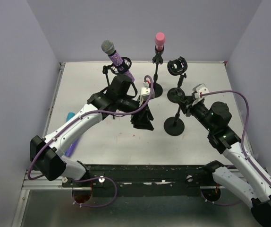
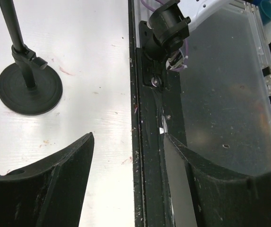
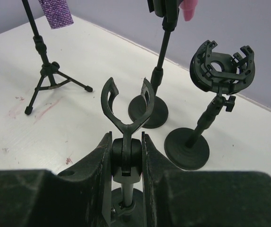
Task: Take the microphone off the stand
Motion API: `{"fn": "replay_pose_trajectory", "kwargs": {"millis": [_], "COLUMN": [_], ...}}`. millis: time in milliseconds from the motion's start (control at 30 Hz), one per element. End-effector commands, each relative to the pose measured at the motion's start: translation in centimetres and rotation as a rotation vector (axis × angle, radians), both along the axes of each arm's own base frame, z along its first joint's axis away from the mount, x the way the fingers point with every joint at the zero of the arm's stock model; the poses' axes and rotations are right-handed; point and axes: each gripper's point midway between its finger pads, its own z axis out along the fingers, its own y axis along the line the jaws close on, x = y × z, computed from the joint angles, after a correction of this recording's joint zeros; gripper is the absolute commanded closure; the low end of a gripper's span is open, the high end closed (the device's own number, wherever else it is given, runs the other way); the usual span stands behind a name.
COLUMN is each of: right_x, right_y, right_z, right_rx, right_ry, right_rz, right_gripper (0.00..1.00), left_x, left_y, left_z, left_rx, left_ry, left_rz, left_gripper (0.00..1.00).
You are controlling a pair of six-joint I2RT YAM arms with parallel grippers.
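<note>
A purple glitter microphone [image 1: 118, 59] sits in a tripod stand [image 3: 48, 78] at the back left. A pink microphone [image 1: 159, 41] sits in a round-base stand at the back middle. My right gripper [image 3: 126, 146] is shut on the swivel joint of a front stand [image 1: 174, 126], just under its empty clip [image 3: 126, 106]. My left gripper [image 1: 142, 118] is open and empty, held high over the table left of that stand. Its wrist view shows that stand's round base [image 2: 29, 87] beyond the spread fingertips [image 2: 86, 142].
A stand with an empty shock mount [image 3: 223, 66] stands at the back right. A teal and purple object [image 1: 70, 116] lies by the left edge, partly under my left arm. The black front rail [image 2: 147, 118] runs along the table's near edge.
</note>
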Motion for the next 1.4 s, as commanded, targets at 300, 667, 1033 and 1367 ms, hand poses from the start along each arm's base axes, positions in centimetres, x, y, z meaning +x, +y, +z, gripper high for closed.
{"fn": "replay_pose_trajectory", "kwargs": {"millis": [300,667,1033,1367], "right_x": [-6.6,-1.4,6.4,12.8], "right_y": [1.4,-3.0,-6.1,-11.4], "right_z": [-14.1,-15.3,-8.2,-9.2], "right_rx": [-0.190,-0.235,-0.205,-0.134], "right_ry": [0.453,0.401,0.050,0.120], "right_rz": [0.292,-0.079,-0.323,-0.432], "right_gripper": [0.99,0.99,0.99,0.99], "left_x": [0.0,0.5,-0.1,-1.3], "left_y": [0.8,0.7,2.6,6.0], "left_z": [0.4,0.6,-0.1,-0.7], "left_rx": [-0.001,0.005,0.059,0.105], "left_ry": [-0.111,-0.151,-0.220,-0.374], "left_rz": [-0.006,-0.011,-0.008,0.038], "left_gripper": [0.32,0.32,0.32,0.32]}}
